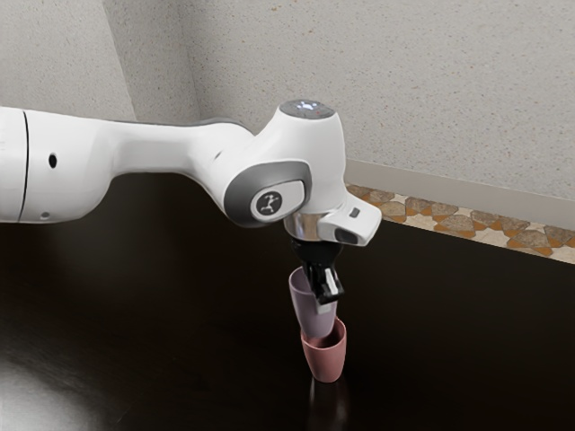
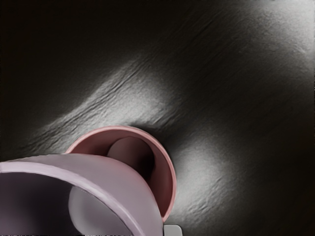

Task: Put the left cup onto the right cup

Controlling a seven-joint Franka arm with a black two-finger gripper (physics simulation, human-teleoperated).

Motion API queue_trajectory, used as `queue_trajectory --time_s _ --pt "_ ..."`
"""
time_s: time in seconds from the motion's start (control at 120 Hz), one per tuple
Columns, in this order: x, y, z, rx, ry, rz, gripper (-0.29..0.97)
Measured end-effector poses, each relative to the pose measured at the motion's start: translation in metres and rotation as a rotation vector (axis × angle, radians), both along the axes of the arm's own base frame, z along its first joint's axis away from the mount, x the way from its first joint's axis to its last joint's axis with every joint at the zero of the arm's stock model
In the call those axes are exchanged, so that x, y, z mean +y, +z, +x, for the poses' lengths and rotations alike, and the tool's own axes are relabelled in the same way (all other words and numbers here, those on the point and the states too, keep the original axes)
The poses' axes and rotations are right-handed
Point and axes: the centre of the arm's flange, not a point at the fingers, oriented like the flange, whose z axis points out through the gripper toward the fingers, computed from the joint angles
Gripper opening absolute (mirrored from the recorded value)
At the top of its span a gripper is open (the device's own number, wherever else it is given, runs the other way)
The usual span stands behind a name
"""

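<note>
Cups: two, one lilac cup [image 1: 308,316] and one pink cup [image 1: 325,357]; arm [image 1: 162,162]: one; jaws clamped on the lilac cup's rim, on its side toward the exterior view's right; lilac cup tilted, base down inside the pink cup's mouth, most of its body above the pink rim; pink cup upright on the dark surface [image 1: 135,350]; wrist view: lilac cup [image 2: 98,179] close under the hand, overlapping the pink cup [image 2: 166,169]

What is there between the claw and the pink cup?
The lilac cup: the claw grips its rim, and its base dips, tilted, into the pink cup, as the exterior view shows.
</note>
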Motion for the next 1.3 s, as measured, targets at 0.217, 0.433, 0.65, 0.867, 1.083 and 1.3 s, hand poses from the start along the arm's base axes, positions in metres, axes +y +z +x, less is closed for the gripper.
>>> queue_trajectory --time_s 0.217,0.433,0.65,0.867,1.083,1.3 --pt "-0.0016 0.0 0.0015 0.002 -0.001 -0.001 -0.1" --pt "-0.0035 -0.0045 0.0016 0.008 -0.004 0.001 -0.1" --pt "-0.0054 -0.0074 0.0015 0.011 -0.008 0.001 -0.1" --pt "-0.0063 -0.0057 0.0029 0.007 -0.008 -0.002 -0.1" --pt "-0.0086 -0.0052 0.006 0.005 -0.009 -0.006 -0.1" --pt "-0.009 -0.0082 0.0067 0.009 -0.009 -0.005 -0.1"
